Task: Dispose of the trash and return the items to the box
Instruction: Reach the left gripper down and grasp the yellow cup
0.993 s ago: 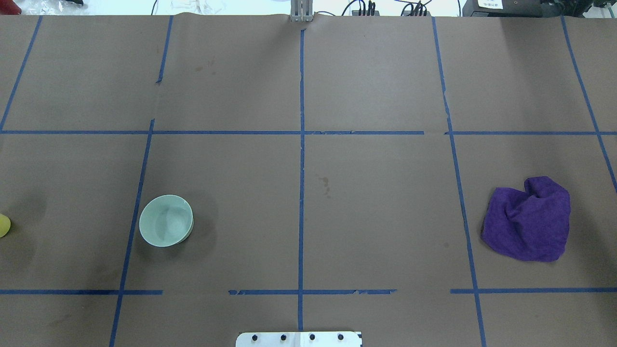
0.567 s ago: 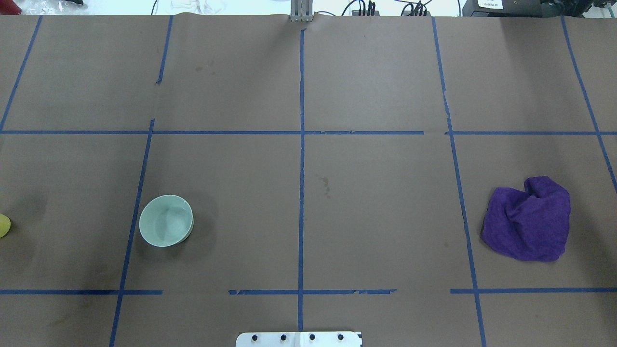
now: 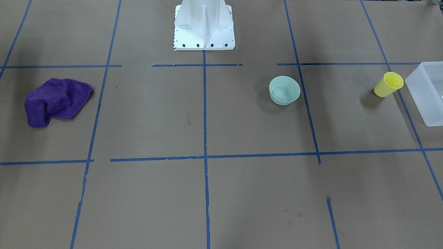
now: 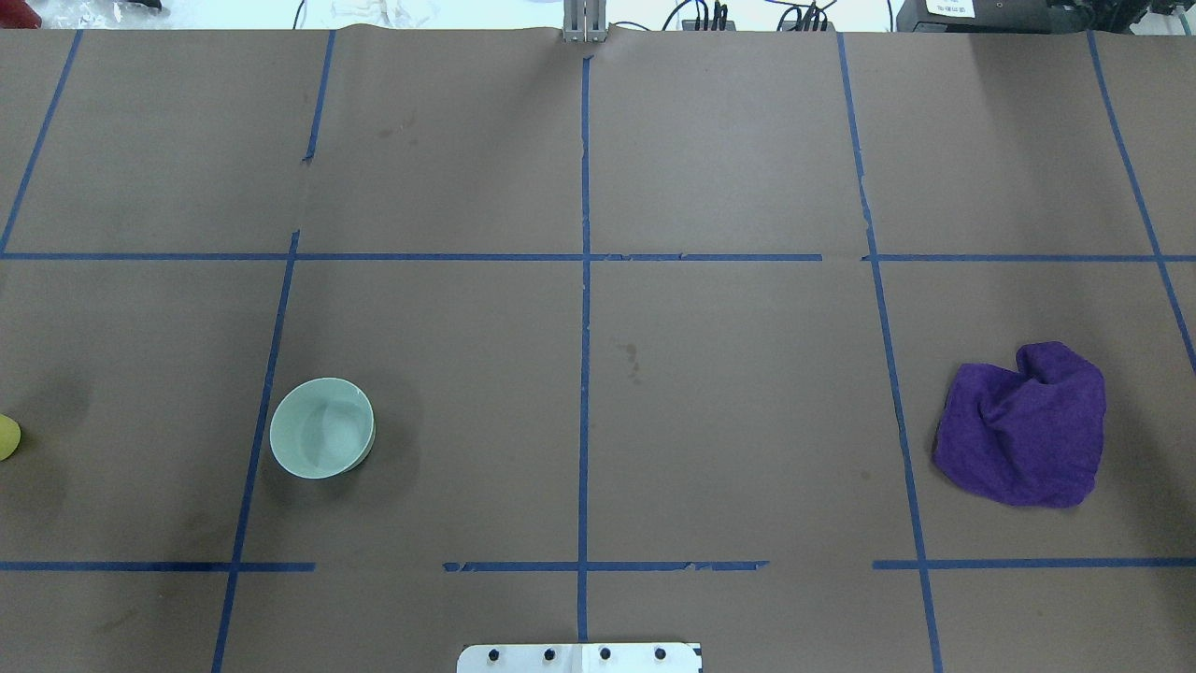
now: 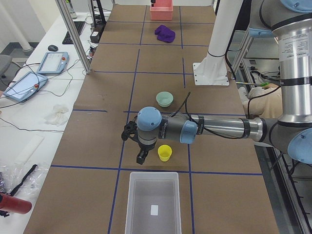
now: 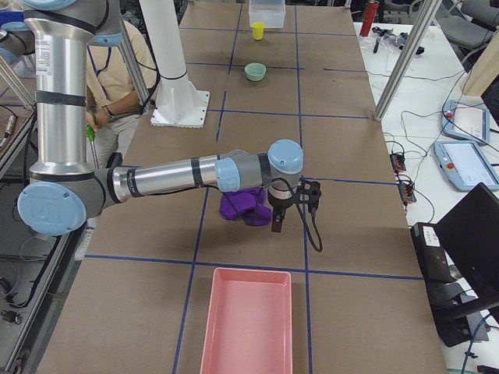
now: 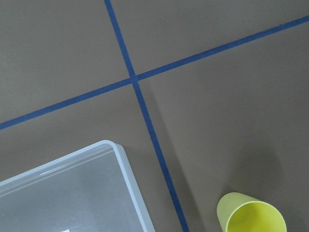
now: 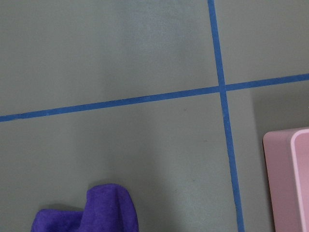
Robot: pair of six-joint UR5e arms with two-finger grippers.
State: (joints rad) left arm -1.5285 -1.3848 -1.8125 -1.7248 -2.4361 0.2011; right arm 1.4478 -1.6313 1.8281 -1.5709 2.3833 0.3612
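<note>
Overhead view: the left edge cuts the yellow cup (image 4: 7, 437) to a sliver. Front-facing view: the right edge crops the box (image 3: 425, 97). Side views: the right arm partly hides the purple cloth (image 6: 236, 210). Whether the left tool (image 5: 141, 157) or the right tool (image 6: 277, 222) is parted cannot be told.

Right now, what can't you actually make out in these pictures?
Cup: mostly cut off by overhead view's left edge.
Box: cut by front view's right edge.
White patch on the box: too small to identify, left side view.
</note>
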